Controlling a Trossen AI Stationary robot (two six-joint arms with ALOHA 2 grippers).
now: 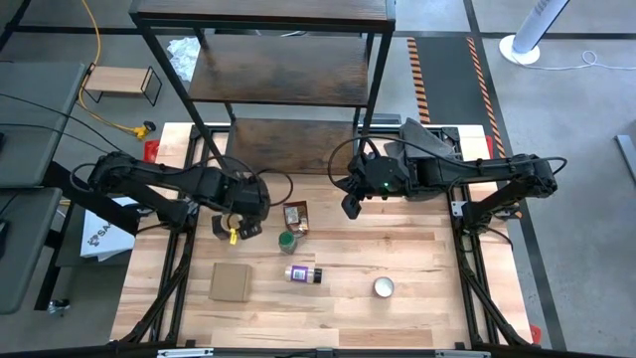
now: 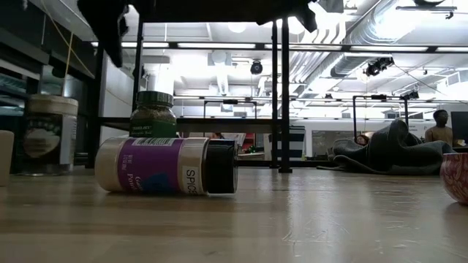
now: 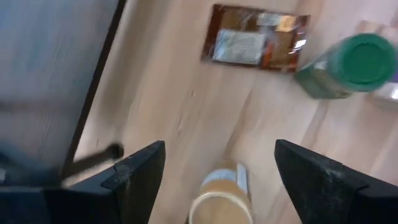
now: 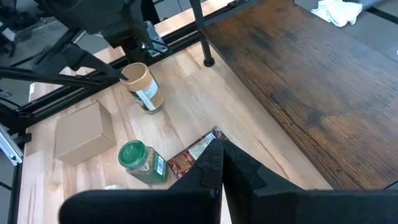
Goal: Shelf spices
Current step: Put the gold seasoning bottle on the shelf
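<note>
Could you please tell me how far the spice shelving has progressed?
Done: nothing; the shelf boards that show hold no spices. In hand: the open left gripper hovers above the tan-lidded jar. Left: green-lidded jar, pouch and purple-labelled jar. Right gripper waits, shut.

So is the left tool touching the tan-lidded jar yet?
Apart. The left wrist view shows the left tool open, its fingers standing clear on either side of the tan-lidded jar, with bare table showing between.

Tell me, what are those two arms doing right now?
Left gripper open, hovering over tan-lidded jar. Right gripper shut, waiting by the shelf. No spices shelved yet. Nothing in the way.
</note>
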